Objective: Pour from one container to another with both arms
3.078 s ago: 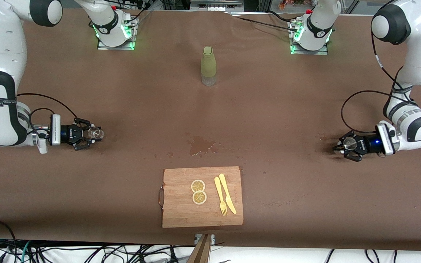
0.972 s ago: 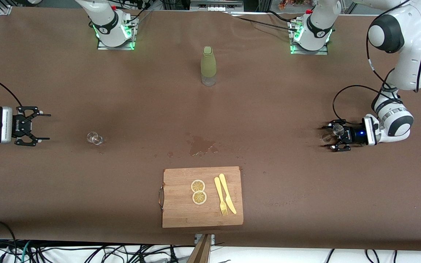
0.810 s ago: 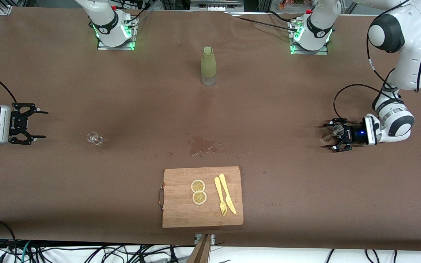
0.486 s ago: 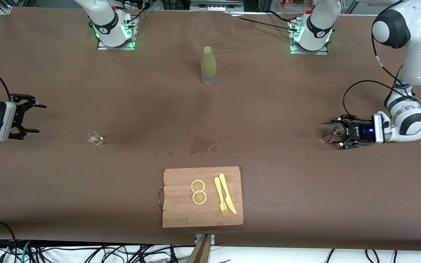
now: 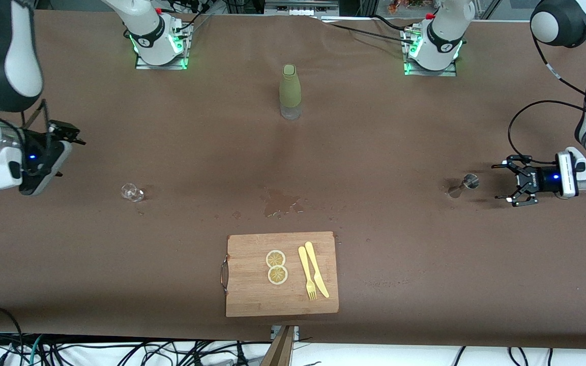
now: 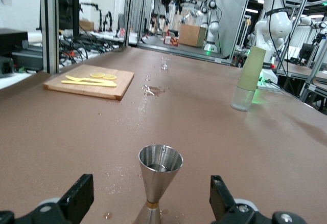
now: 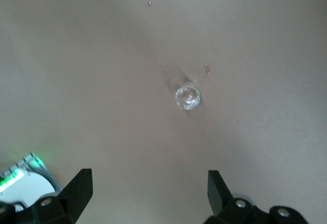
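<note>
A small clear glass (image 5: pixel 132 192) stands on the brown table toward the right arm's end; the right wrist view shows this glass (image 7: pixel 188 95) from above. My right gripper (image 5: pixel 69 156) hangs open in the air over the table's edge, apart from the glass, and its jaws (image 7: pixel 148 180) hold nothing. A steel jigger (image 5: pixel 463 184) stands upright toward the left arm's end. My left gripper (image 5: pixel 500 181) is low, level with the jigger, open and a short way back from it. The left wrist view shows the jigger (image 6: pixel 159 178) just ahead of the open left gripper (image 6: pixel 150 184).
A green bottle (image 5: pixel 290 91) stands mid-table near the bases. A wooden cutting board (image 5: pixel 252 297) near the front camera carries two lemon slices (image 5: pixel 276 267), a yellow fork and a knife (image 5: pixel 313 272). A wet spill (image 5: pixel 280 201) lies between board and bottle.
Both grippers let go of their containers. The right one withdrew from the glass, rose and tilted down. The left one opened and backed away from the jigger, which stays standing.
</note>
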